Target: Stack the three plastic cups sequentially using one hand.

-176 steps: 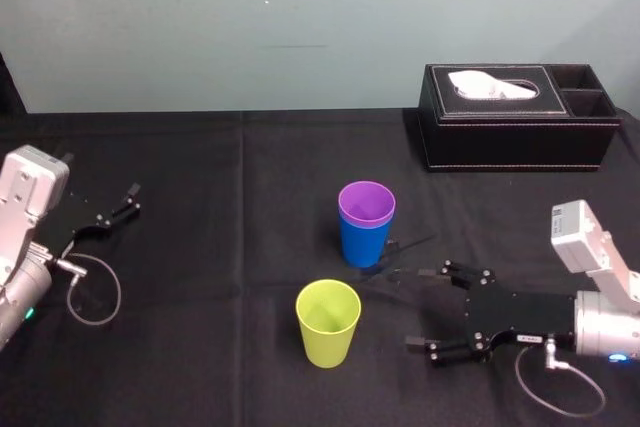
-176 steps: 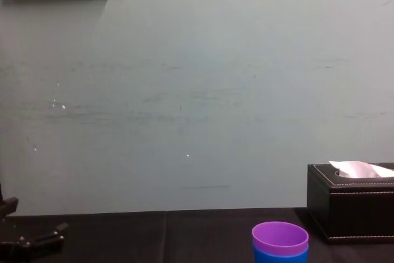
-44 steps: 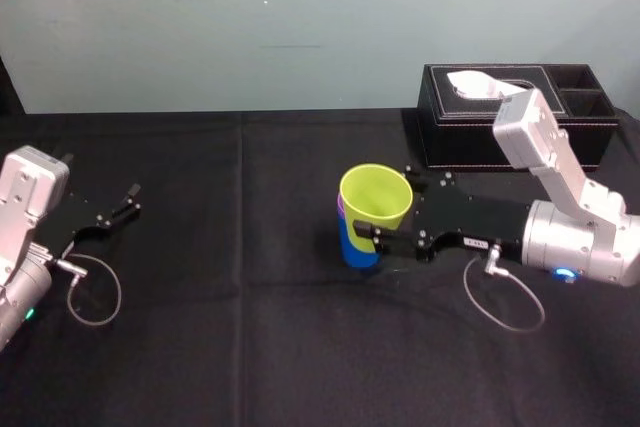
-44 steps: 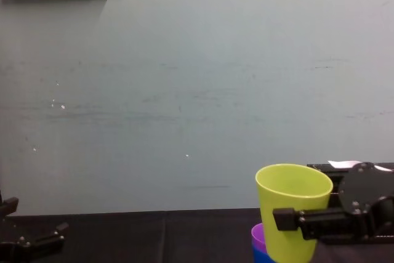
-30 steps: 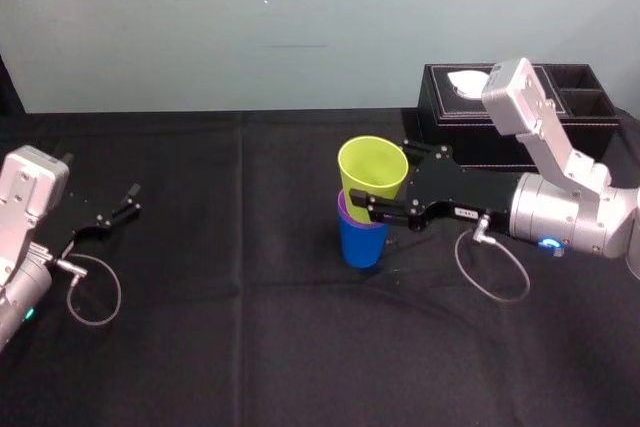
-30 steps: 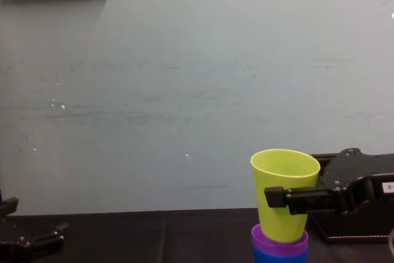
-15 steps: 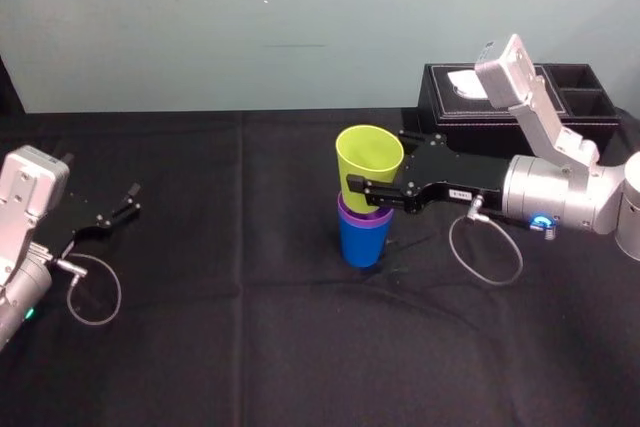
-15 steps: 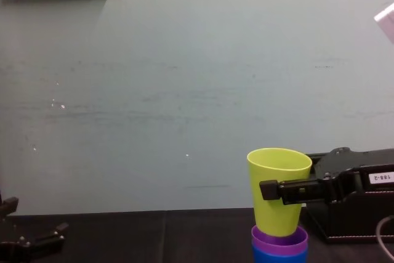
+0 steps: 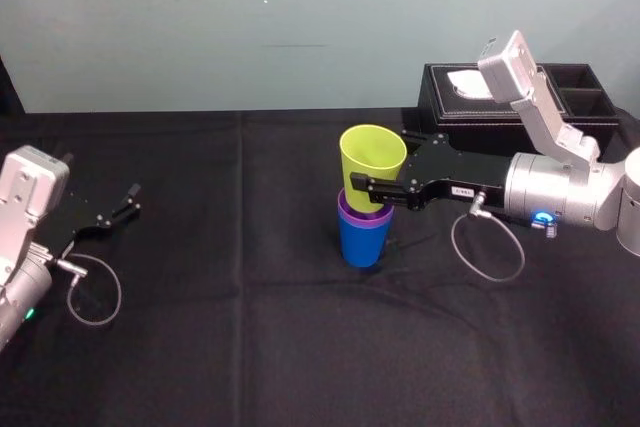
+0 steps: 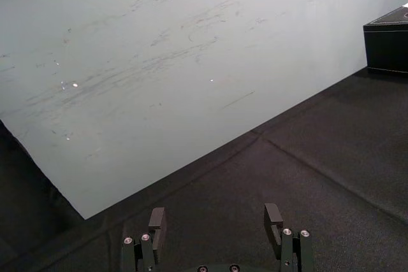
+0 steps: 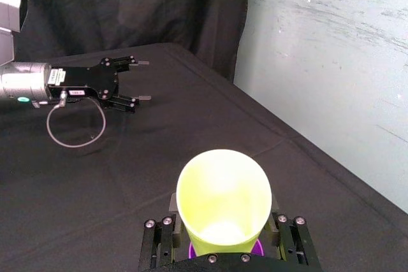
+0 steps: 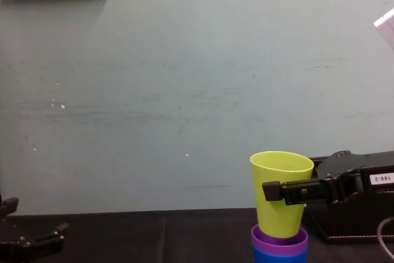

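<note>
Right end effector (image 9: 373,177) gripping yellow-green cup (image 9: 372,155) — upright, mouth up, over purple cup (image 12: 280,239)

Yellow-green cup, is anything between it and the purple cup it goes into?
Nothing visible. The right end effector holds the yellow-green cup upright over the purple cup, its base at that open mouth. The left end effector sits parked far left.

Head downward, chest level, both facing cups (image 9: 365,209)
</note>
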{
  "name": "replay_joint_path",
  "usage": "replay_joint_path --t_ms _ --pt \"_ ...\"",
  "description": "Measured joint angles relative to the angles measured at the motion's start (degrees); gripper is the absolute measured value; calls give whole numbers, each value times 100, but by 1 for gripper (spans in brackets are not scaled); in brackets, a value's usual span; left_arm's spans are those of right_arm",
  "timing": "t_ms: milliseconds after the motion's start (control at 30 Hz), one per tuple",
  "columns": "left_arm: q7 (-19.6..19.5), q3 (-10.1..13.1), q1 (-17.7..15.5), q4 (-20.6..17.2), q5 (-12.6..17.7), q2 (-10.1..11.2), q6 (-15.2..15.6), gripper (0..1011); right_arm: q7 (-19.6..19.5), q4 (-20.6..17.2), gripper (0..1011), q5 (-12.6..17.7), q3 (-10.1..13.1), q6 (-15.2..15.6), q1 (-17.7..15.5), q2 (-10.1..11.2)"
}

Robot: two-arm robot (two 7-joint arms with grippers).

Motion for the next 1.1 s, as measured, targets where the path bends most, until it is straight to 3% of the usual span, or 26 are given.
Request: replay_joint_path --t_ms 1100 --pt "0 0 0 0 0 0 0 1012 195 458 733 81 -215 -1 310 -87"
